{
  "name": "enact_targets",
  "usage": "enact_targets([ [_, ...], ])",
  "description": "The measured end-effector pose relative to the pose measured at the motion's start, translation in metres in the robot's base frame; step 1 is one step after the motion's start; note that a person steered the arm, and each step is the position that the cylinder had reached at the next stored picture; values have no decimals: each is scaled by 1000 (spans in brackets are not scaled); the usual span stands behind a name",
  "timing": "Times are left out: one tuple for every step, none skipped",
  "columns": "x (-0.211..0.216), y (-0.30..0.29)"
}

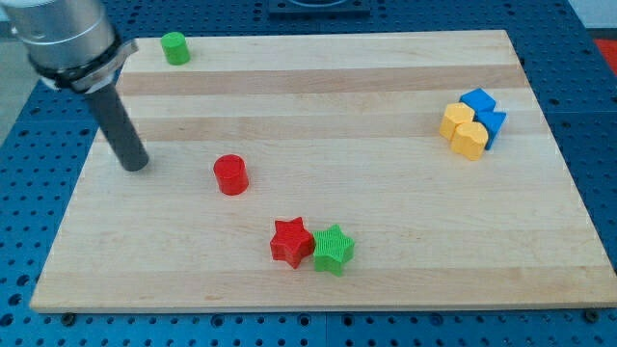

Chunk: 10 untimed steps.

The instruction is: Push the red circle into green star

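The wooden tabletop is seen from above at an angle, on a blue perforated base. No jaws are fitted to the arm; it ends in a dark rod, and my tip is set down on the tabletop at the view's left. The red circle is found to the right of my tip, near it but clearly apart, with bare wood between them. The green star is located toward the view's bottom, right of and below the red circle, well apart from it. A red star is observed touching the green star on its left side. A green circle is noted at the top left edge. At the view's right, two yellow blocks and two blue blocks are pressed together; their exact shapes cannot be made out.
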<state>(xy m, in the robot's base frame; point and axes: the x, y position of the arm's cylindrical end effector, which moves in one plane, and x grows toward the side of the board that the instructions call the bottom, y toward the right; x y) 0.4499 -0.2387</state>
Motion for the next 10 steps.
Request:
enact_targets([
  [15, 29],
  [15, 95],
  [17, 165],
  [36, 219],
  [29, 221],
  [7, 221],
  [8, 246],
  [32, 252],
  [54, 252],
  [56, 252],
])
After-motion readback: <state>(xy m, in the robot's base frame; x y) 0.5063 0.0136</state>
